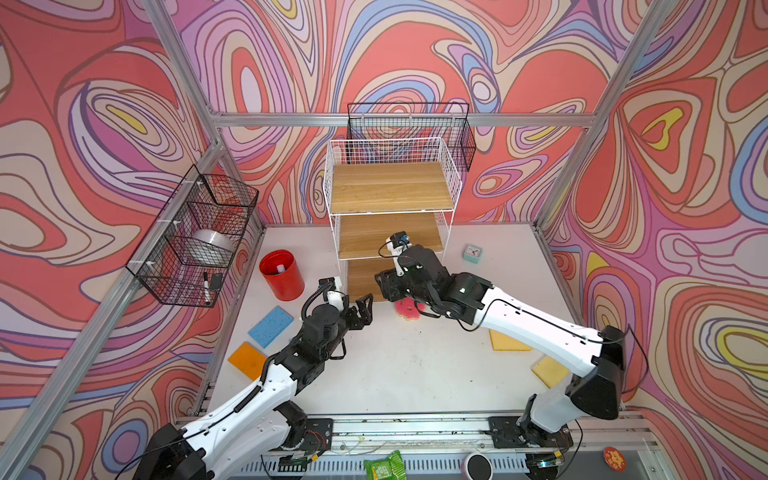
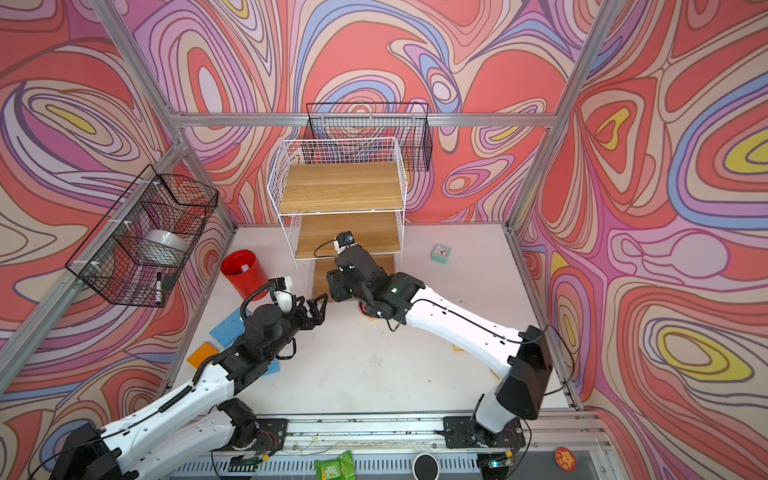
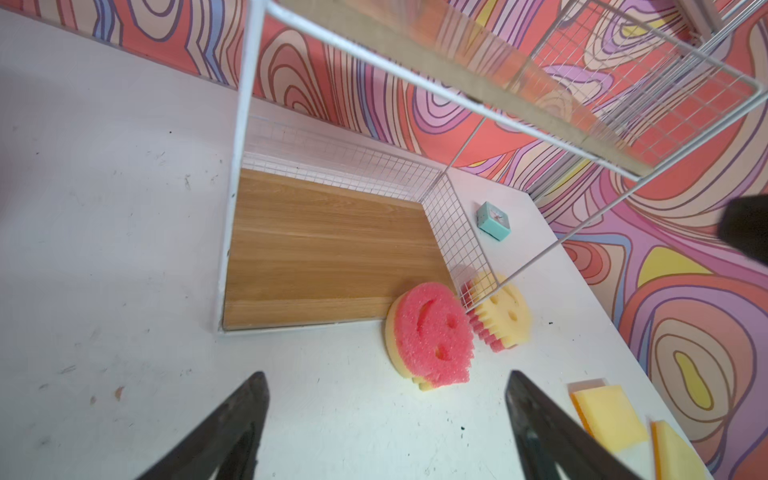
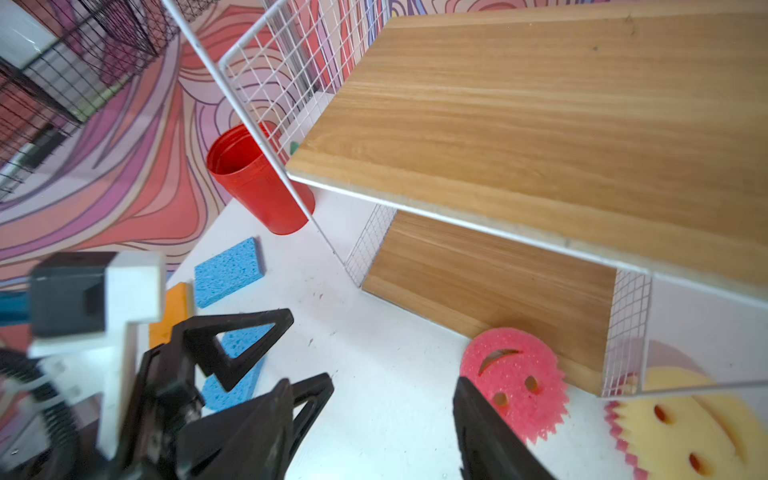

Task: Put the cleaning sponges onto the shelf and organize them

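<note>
Over the white table (image 1: 415, 365), left gripper (image 3: 386, 376) and right gripper (image 4: 392, 380) are hovering spread, empty; squarely pinching the pink sponge (image 3: 432, 332) by the shelf (image 1: 390, 187) is looking wisest.

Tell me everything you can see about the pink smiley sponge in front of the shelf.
The pink smiley sponge is round with a scalloped rim. It has a coarse pink foam face with two eye holes and a curved mouth slit, over a yellow layer. It lies pink side up, one edge overlapping the bottom board at its front lip, the rest on the table. A yellow-faced smiley sponge sits close beside it. Nothing grips it.
</note>
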`<move>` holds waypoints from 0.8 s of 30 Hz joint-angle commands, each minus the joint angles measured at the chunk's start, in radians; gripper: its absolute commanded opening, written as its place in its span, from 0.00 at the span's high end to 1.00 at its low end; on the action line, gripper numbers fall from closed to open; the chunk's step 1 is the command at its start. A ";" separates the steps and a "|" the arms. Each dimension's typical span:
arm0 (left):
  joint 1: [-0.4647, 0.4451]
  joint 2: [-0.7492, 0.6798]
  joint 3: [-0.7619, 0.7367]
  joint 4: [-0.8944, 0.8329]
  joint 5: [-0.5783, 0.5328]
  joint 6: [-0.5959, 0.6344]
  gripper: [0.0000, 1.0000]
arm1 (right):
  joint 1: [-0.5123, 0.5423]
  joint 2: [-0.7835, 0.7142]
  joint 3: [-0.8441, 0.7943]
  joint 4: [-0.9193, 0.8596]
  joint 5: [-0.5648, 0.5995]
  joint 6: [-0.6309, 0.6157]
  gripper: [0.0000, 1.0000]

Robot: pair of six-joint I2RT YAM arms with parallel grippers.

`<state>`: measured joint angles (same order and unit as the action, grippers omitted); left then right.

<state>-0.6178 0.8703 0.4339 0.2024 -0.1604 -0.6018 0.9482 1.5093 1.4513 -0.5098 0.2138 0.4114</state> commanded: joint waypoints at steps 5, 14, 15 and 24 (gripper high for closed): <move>-0.124 -0.028 -0.044 -0.087 -0.089 0.003 0.00 | 0.006 -0.183 -0.268 -0.007 0.043 0.155 0.40; -0.126 -0.068 -0.089 -0.097 -0.100 -0.029 0.03 | -0.043 -0.137 -0.494 0.158 0.129 0.354 0.35; -0.126 -0.081 -0.095 -0.103 -0.103 -0.029 0.03 | -0.071 -0.116 -0.501 0.175 0.099 0.373 0.34; -0.126 -0.185 -0.163 -0.146 -0.140 -0.043 0.04 | -0.176 0.058 -0.459 0.203 -0.010 0.417 0.34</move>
<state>-0.7399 0.7105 0.2935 0.0914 -0.2703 -0.6262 0.7879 1.5246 0.9630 -0.3351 0.2440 0.8013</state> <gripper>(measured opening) 0.957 0.662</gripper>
